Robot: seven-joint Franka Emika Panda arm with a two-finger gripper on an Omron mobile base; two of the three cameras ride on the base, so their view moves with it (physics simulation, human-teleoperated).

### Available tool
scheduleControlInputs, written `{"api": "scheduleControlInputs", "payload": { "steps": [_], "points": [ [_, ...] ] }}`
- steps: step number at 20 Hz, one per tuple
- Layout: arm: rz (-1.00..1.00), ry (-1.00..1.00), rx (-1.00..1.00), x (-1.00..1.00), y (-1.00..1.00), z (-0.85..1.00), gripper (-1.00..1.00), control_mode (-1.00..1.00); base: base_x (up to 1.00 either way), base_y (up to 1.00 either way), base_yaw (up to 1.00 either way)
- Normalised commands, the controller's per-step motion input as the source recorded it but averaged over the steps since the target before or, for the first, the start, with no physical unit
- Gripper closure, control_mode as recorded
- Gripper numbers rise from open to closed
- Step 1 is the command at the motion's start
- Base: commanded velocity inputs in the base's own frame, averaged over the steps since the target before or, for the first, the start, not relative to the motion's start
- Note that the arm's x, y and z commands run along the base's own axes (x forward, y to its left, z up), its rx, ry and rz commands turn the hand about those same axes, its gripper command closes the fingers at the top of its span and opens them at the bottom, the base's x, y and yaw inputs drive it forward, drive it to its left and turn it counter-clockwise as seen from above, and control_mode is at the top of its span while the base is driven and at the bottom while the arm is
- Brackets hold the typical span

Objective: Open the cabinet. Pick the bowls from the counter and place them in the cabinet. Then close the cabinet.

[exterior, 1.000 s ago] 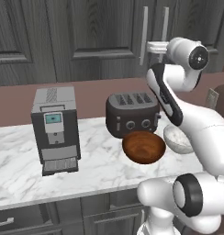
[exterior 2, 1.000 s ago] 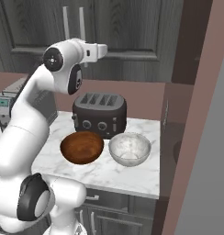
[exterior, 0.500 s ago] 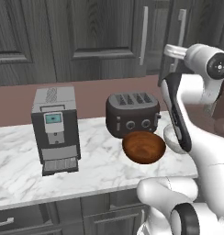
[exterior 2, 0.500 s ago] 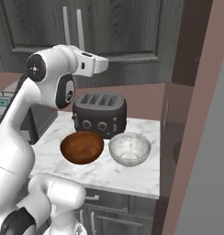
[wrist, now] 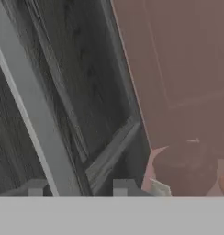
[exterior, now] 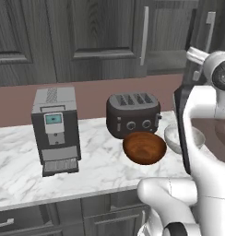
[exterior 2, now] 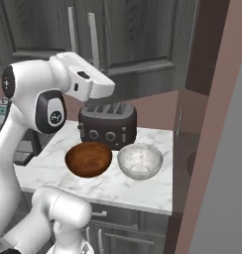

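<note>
Two bowls point(exterior 2: 88, 158) point(exterior 2: 140, 161) on counter point(exterior 2: 143, 188), nothing inside, cabinet point(exterior 2: 138, 34) shut

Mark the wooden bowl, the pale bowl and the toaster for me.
wooden bowl point(exterior 2: 88, 158), right base view, inner hollow.
pale bowl point(exterior 2: 140, 160), right base view, inside centre.
toaster point(exterior: 133, 115), left base view, front face.

The hand view looks close onto a dark grey wood-grain cabinet door point(wrist: 86, 92), its long silver bar handle point(wrist: 31, 114) slanting across the left. The two finger tips point(wrist: 123, 187) stand apart, the handle rising between them near the left one. A reddish-brown wall point(wrist: 178, 69) lies to the right.
</note>
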Motion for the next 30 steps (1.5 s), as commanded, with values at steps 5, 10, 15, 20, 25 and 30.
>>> {"api": "scheduleControlInputs", "payload": {
  "steps": [5,10,15,20,25,30],
  "points": [
    [-0.22,-0.10,0.10,-1.00,-0.62,0.00,1.00,-1.00,0.00,0.00,0.00],
    [-0.05,-0.27,0.00,-1.00,0.50,0.00,-1.00,-1.00,0.00,0.00,0.00],
    [-0.02,-0.24,0.00,-1.00,0.95,0.00,-1.00,-1.00,0.00,0.00,0.00],
    [0.00,-0.20,-0.02,-0.74,1.00,0.14,-1.00,-1.00,0.00,0.00,0.00],
    [0.00,-0.07,0.00,0.04,0.55,0.12,-1.00,-1.00,0.00,0.00,0.00],
    [0.00,-0.10,0.03,0.38,0.01,0.00,-1.00,-1.00,0.00,0.00,0.00]
  ]
}}
